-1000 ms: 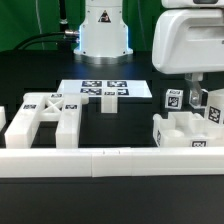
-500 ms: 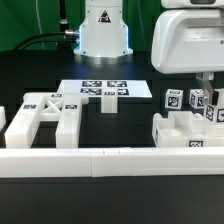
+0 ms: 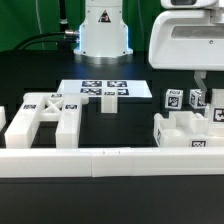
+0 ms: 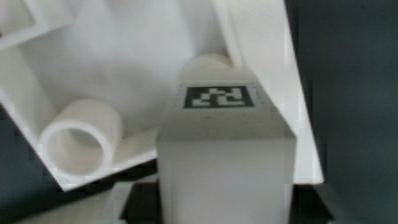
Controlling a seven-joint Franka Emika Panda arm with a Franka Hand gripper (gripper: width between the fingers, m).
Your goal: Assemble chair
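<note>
The chair is in loose glossy white parts. In the exterior view a cross-shaped frame (image 3: 45, 118) lies at the left and a short post (image 3: 107, 104) stands by the marker board. A blocky seat-and-frame group (image 3: 183, 132) with tagged posts (image 3: 172, 99) sits at the right. My gripper (image 3: 203, 86) hangs over that group under the big white hand. In the wrist view my gripper (image 4: 222, 196) is shut on a white tagged post (image 4: 222, 120), which fills the gap between the dark fingers (image 4: 143, 196). A white part with a round peg (image 4: 80, 142) lies beside it.
The marker board (image 3: 100, 90) lies flat mid-table in front of the robot base (image 3: 103, 30). A long low white rail (image 3: 100, 160) runs along the front edge. Black table surface shows between the left frame and the right group.
The hand has stayed in place and closed its gripper. A small tagged cube beside the finger, hidden a second ago, now shows.
</note>
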